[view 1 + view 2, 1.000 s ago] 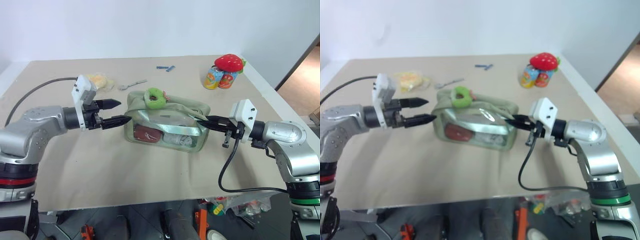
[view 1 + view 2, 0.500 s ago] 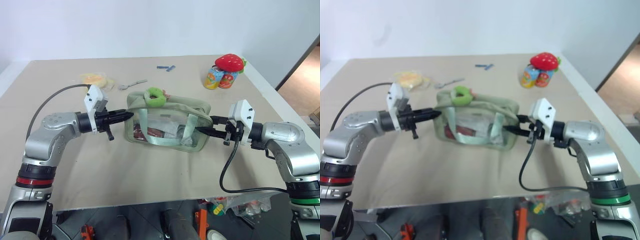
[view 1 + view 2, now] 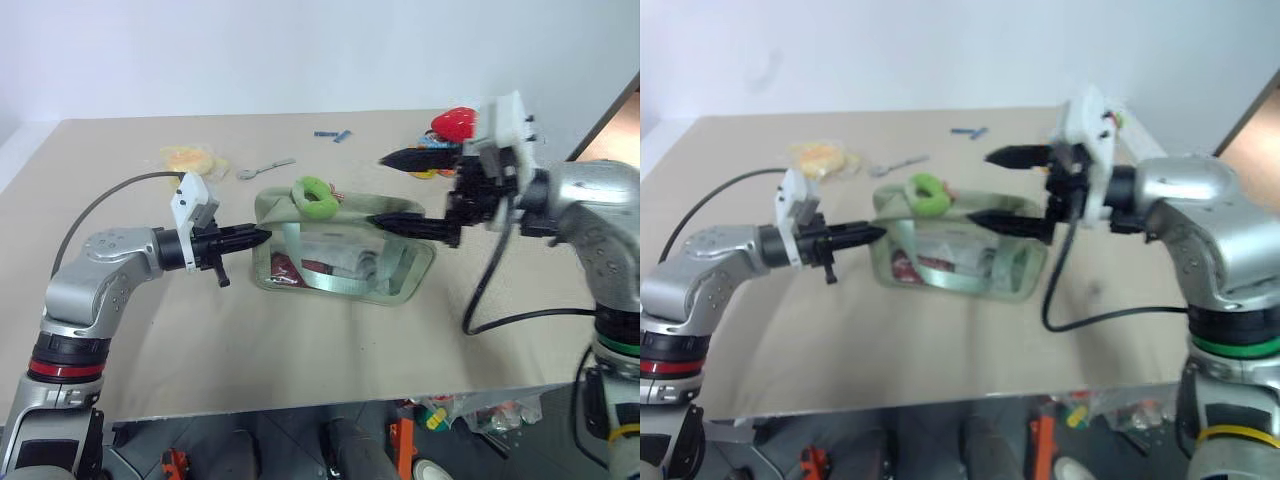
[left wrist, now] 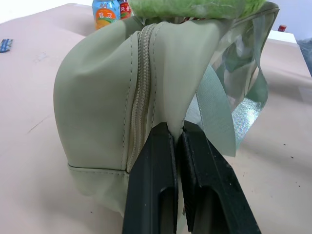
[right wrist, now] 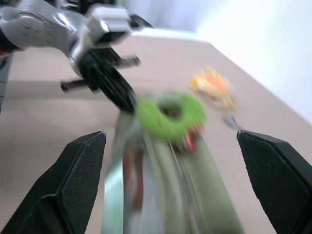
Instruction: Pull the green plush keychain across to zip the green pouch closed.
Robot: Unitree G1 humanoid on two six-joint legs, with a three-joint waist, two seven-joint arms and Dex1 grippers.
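Observation:
The green pouch (image 3: 340, 262) lies mid-table, its zipper running along the top. The green plush keychain (image 3: 315, 197) rests on the top near its left end. My left gripper (image 3: 262, 236) is shut on the fabric at the pouch's left end; the left wrist view shows both fingers (image 4: 156, 161) pinching a fold beside the zipper (image 4: 139, 97). My right gripper (image 3: 377, 190) hangs wide open above the pouch's right half, pointing left toward the keychain with nothing in it. In the right wrist view the keychain (image 5: 170, 116) lies between and beyond the spread fingers.
A red strawberry plush (image 3: 455, 122) stands at the back right, partly behind my right hand. A yellow packet (image 3: 186, 158), a spoon (image 3: 266, 167) and a small blue item (image 3: 330, 134) lie along the back. The table's front edge (image 3: 300, 408) is near.
My left gripper shut on the pouch's left end. My right gripper let go of the right end, opened wide, and rose up and leftward over the pouch, which sagged on that side.

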